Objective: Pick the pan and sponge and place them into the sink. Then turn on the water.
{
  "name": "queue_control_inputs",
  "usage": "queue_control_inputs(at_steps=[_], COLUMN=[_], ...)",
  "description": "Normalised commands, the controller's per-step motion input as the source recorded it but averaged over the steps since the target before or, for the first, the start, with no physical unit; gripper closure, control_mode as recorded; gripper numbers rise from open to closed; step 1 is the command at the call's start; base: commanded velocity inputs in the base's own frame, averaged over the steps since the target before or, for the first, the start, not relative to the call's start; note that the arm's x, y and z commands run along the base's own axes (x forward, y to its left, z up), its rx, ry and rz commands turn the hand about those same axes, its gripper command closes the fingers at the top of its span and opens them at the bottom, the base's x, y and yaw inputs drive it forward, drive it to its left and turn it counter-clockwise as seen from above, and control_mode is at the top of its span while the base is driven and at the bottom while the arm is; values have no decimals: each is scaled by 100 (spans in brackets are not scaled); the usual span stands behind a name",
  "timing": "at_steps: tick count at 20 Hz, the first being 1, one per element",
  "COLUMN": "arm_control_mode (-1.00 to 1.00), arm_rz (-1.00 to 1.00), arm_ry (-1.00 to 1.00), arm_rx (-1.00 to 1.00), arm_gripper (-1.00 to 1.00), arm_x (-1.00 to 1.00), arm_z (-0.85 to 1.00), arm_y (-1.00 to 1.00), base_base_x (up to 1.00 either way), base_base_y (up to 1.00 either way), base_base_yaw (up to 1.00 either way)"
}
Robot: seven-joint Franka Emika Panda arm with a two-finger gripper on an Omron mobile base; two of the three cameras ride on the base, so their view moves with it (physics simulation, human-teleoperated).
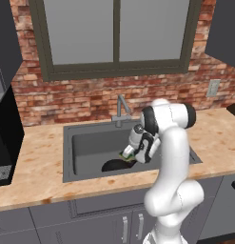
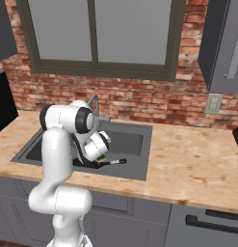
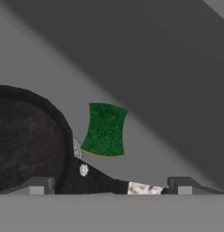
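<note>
The arm bends down over the front edge of the table [image 1: 38, 162] and reaches into the sink [image 1: 90, 143], with the tool [image 3: 109, 186] low inside the basin. In the hand view its two fingertips [image 3: 36, 186] stand wide apart, one over the pan's inside and the other over the grey sink floor, and nothing is held between them.

The pan [image 3: 27, 136] lies on the sink floor, its black bowl at the left of the hand view and its handle running toward the right, with a pale band before its black tip [image 3: 143, 188]. From the left base view the pan [image 1: 114, 165] shows as a dark round shape near the front wall of the basin.

The sponge [image 3: 104, 129] (green side facing the camera, a thin yellow edge showing below) sits just beside the pan's rim, above the handle in the hand view; whether it lies on the floor or is off it, I cannot tell. The faucet [image 1: 121, 108] stands at the rear of the sink, below the window.
</note>
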Motion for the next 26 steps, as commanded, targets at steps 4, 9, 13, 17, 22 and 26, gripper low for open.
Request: queue_control_inputs(at_steps=[4, 9, 13, 17, 22, 26], arm_control_mode=[-100, -100, -100, -100, -100, -100], arm_rz=[8, 3, 0, 0, 0, -3], arm_ry=[-13, -14, -11, -9, -5, -4], arm_rx=[0, 1, 0, 0, 7, 11], arm_gripper=[-100, -100, -100, -100, -100, -100], arm_x=[-66, -45, -3, 0, 8, 9], arm_z=[3, 35, 41, 36, 20, 26], arm_y=[0, -1, -7, -10, -6, -11], base_base_x=[0, 0, 0, 0, 0, 0], base_base_y=[0, 0, 0, 0, 0, 0], base_base_yaw=[0, 0, 0, 0, 0, 0])
